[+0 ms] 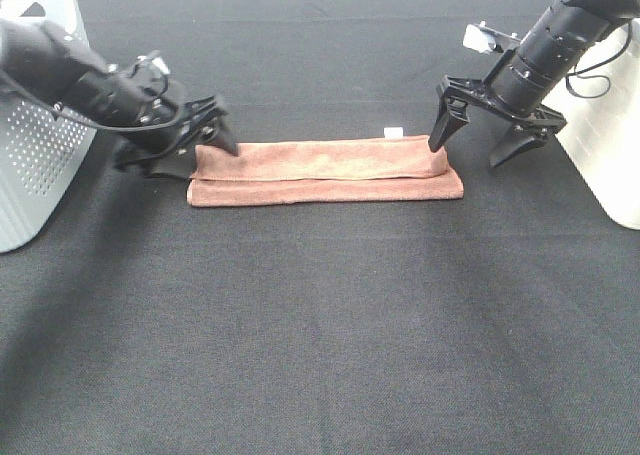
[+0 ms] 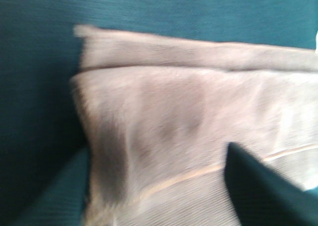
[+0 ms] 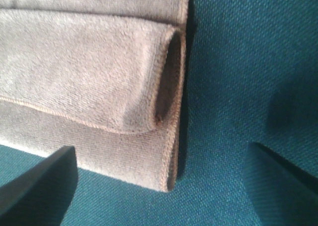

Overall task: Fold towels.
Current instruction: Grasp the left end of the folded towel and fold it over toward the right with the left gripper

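Where the black surface (image 1: 320, 325) fills the high view, a reddish-brown towel (image 1: 325, 170) lies folded into a long narrow strip just toward 12 o'clock from its centre, with its long axis running from 9 o'clock to 3 o'clock. The top layer is set back, so a band of the lower layer shows along the 6 o'clock edge. A small white tag (image 1: 394, 132) sticks out from the 12 o'clock edge near the 3 o'clock end.

The left end effector (image 1: 188, 157) sits low at the towel's 9 o'clock end. Its jaws are spread apart and nothing is held: one finger lies over the cloth and the other on the bare surface just outside that end. The left wrist view is blurred but shows the towel (image 2: 189, 126) with a dark finger (image 2: 263, 191) above it.

The right end effector (image 1: 465, 155) stands at the 3 o'clock end with its jaws wide apart and empty. One fingertip is at the towel's corner and the other is over bare surface farther toward 3 o'clock. The right wrist view shows the stitched hem and the looped fold at this end of the towel (image 3: 89, 72), with one finger (image 3: 39, 186) over the cloth's edge.

A white bin (image 1: 30, 165) stands at the 9 o'clock margin, and another white bin (image 1: 610, 145) at the 3 o'clock margin.
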Robot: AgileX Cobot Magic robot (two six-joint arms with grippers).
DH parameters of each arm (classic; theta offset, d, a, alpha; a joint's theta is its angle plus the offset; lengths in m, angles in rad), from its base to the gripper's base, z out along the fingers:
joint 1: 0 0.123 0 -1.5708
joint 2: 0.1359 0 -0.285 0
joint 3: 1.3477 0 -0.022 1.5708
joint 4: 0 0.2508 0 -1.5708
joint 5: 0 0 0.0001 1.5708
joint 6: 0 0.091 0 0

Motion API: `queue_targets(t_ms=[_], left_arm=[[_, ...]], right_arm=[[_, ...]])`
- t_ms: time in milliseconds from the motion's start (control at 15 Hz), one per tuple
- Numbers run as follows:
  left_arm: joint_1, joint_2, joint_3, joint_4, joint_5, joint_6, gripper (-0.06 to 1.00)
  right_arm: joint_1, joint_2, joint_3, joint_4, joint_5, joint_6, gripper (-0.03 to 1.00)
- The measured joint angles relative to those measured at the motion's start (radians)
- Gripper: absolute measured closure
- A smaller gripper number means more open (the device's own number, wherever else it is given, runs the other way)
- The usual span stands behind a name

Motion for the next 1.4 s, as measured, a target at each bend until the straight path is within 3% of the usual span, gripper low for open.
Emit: queue_targets(t_ms=[200,267,533,667,733,800,933,1133,1267,1400], left_arm=[[-0.002,0.036,-0.04,0.029,0.045,-0.068,0.84],[-0.003,0.039,-0.058,0.053,0.063,-0.077,0.9],[-0.003,0.035,-0.136,0.139,0.14,-0.137,0.91],[-0.003,0.011,-0.204,0.274,0.218,-0.223,0.91],[-0.003,-0.023,-0.253,0.408,0.284,-0.303,0.91],[-0.003,-0.044,-0.29,0.485,0.338,-0.345,0.91],[-0.003,-0.057,-0.393,0.58,0.459,-0.406,0.91],[-0.013,-0.057,-0.5,0.57,0.564,-0.432,0.91],[-0.051,-0.057,-0.53,0.523,0.563,-0.451,0.91],[-0.123,-0.057,-0.531,0.496,0.482,-0.489,0.91]], right_arm=[[0.0,0.0,0.0,0.0,-0.011,0.0,0.12],[0.0,0.0,0.0,0.0,-0.011,0.0,0.12],[0.0,0.0,0.0,0.0,-0.014,0.0,0.12],[0.0,0.0,0.0,-0.002,-0.015,0.0,0.12],[0.0,0.0,0.0,-0.009,-0.016,0.0,0.12],[0.0,0.0,0.0,-0.01,-0.016,0.0,0.12],[0.0,0.0,0.0,-0.01,-0.016,0.0,0.12],[0.0,0.0,0.0,-0.01,-0.016,0.0,0.12],[0.0,0.0,0.0,-0.01,-0.017,0.0,0.12],[0.0,0.0,0.0,-0.01,-0.017,0.0,0.12]])
